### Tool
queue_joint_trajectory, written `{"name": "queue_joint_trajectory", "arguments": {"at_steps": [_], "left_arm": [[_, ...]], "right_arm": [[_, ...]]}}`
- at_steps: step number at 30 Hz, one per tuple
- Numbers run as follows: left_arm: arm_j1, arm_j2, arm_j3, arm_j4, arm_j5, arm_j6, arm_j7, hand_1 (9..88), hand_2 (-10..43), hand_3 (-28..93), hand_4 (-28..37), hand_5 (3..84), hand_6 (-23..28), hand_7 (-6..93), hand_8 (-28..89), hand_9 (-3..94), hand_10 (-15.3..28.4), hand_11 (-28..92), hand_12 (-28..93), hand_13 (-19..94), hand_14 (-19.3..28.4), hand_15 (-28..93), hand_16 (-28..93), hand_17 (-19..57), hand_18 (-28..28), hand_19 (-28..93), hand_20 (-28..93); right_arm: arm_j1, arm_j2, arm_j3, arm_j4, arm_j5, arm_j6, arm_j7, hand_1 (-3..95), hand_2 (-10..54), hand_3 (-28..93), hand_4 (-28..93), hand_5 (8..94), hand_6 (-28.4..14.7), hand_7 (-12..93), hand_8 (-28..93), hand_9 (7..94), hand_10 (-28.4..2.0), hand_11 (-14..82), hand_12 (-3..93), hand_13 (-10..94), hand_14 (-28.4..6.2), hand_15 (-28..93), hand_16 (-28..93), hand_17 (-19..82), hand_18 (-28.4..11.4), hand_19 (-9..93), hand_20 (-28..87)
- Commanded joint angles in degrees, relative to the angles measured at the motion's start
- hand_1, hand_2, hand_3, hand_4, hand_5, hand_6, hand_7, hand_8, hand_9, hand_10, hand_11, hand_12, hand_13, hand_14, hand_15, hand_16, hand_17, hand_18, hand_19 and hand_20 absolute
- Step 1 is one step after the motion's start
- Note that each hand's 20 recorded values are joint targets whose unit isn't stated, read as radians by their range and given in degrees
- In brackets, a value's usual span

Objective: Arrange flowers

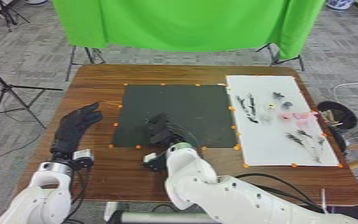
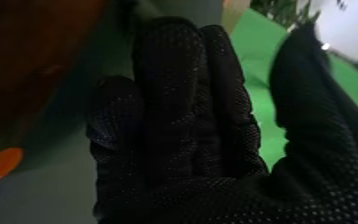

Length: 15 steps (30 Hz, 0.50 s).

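Right hand (image 1: 162,131) partly hiding black mat (image 1: 174,102) — white board (image 1: 266,145) alongside, flowers (image 1: 302,116) atop

Noted: tabletop (image 1: 127,175) brown; mat (image 1: 177,100) dark grey-green; sheet (image 1: 269,150) white; flowers (image 1: 302,116) pink; backdrop cloth (image 1: 184,25) bright green; edge markers (image 1: 237,147) orange; right hand (image 1: 162,131) gloved black, pale-speckled.

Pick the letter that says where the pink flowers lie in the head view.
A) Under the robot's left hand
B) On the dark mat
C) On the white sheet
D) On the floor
C: the pink flowers lie on the white sheet, to the right of the dark mat.
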Motion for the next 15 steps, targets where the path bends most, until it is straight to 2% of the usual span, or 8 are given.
{"name": "queue_joint_trajectory", "arguments": {"at_steps": [1, 4, 6, 9, 13, 15], "left_arm": [[1.53, -0.57, -0.86, -0.46, -0.34, -0.3, -0.38, 16.3, -3.5, 71, -28.3, 50.8, 0.4, 13.4, -8, 46.7, 13.7, 17, 11, 38, 16.0, 18, -1, 9.2, 9.8, 2, 18], [2.06, -0.55, -1.3, -0.71, -0.47, -0.07, -0.38, 16.4, -3.5, 71, -28.3, 50.9, 0.3, 13.3, -8, 46.7, 13.6, 17, 11, 38, 16.0, 18, -1, 9.2, 9.8, 2, 18], [1.41, -0.43, -0.97, -0.4, -0.58, -0.11, -0.44, 16.4, -3.5, 71, -28.3, 50.9, 0.3, 13.3, -8, 46.6, 13.6, 17, 11, 38, 16.0, 18, -1, 9.2, 9.8, 2, 18], [1.47, -0.58, -0.84, -0.45, -0.61, 0.01, -0.46, 16.2, -3.6, 71, -28.3, 50.9, 0.3, 13.4, -8, 46.7, 13.6, 17, 11, 38, 16.0, 18, -1, 9.2, 9.8, 2, 18], [0.59, -0.62, -0.49, 0.16, -0.43, -0.56, -0.64, 16.2, -3.6, 71, -28.3, 50.9, 0.2, 13.4, -8, 46.6, 13.6, 17, 11, 38, 15.9, 18, -1, 9.2, 9.8, 2, 18], [1.17, -0.59, -0.71, -0.18, -0.54, -0.51, -0.37, 16.3, -3.5, 71, -28.3, 50.9, 0.2, 13.4, -8, 46.7, 13.6, 17, 11, 38, 15.9, 18, -1, 9.2, 9.8, 2, 18]], "right_arm": [[0.96, 2.95, -1.82, -0.67, -4.94, -6.08, -1.48, 23.0, 0.1, 70, -5, 64.5, -3.0, 38, -13, 69.6, -18.0, 23.2, 24.1, 86, -8.4, 50, 28, 65, -12.2, 85, 29], [1.0, 3.39, -1.71, -0.7, -3.84, -6.21, -1.66, 21.7, 0.2, 70, -5, 64.0, -3.0, 36, -12, 68.7, -18.2, 22.2, 23.7, 87, -8.4, 52, 28, 64, -13.0, 89, 28], [1.01, 3.52, -1.11, -0.88, -1.29, -5.97, -2.14, 21.2, 0.4, 70, -5, 63.4, -3.0, 35, -11, 67.8, -18.4, 21.4, 23.5, 87, -8.4, 53, 28, 64, -13.1, 90, 28], [0.79, 3.24, -0.19, -0.68, 1.27, -6.55, -3.4, 20.9, 0.7, 69, -5, 62.7, -2.6, 33, -11, 66.7, -18.3, 18.2, 21.5, 86, -8.3, 53, 27, 64, -13.2, 91, 27], [1.02, 3.02, -0.07, -0.87, 1.79, -7.02, -3.8, 20.7, 0.9, 69, -5, 62.4, -2.4, 32, -10, 66.1, -18.2, 16.4, 20.1, 86, -8.4, 53, 27, 63, -13.5, 91, 26], [1.12, 2.99, -0.46, -1.48, 3.24, -6.26, -3.76, 20.6, 1.1, 69, -6, 62.3, -2.4, 32, -10, 65.9, -18.1, 16.2, 20.0, 86, -8.3, 53, 27, 63, -13.4, 91, 25]]}}
